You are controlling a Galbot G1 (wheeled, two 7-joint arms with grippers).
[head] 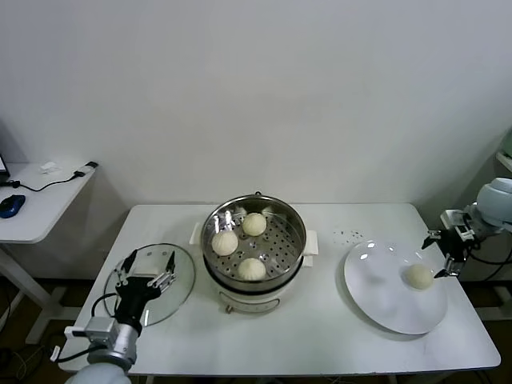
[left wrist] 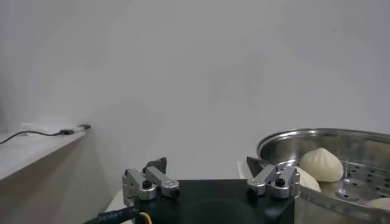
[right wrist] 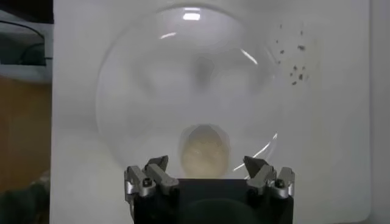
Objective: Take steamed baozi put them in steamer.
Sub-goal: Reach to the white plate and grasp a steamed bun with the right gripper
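The steamer (head: 294,226) stands mid-table with three cream-white baozi on its perforated tray: one at the left (head: 225,242), one at the back (head: 254,224), one at the front (head: 251,269). A fourth baozi (head: 419,276) lies on the white plate (head: 384,292) at the right. My right gripper (head: 446,254) is open just right of that baozi, above the plate's edge. In the right wrist view the baozi (right wrist: 205,151) sits between and just beyond the open fingers (right wrist: 157,167). My left gripper (head: 149,266) is open over the glass lid, left of the steamer (left wrist: 341,143).
The round glass lid (head: 178,282) lies flat at the table's left. Dark crumbs (head: 349,234) speckle the table behind the plate. A side desk (head: 36,210) with a blue mouse (head: 11,205) and cable stands far left. A wall runs behind the table.
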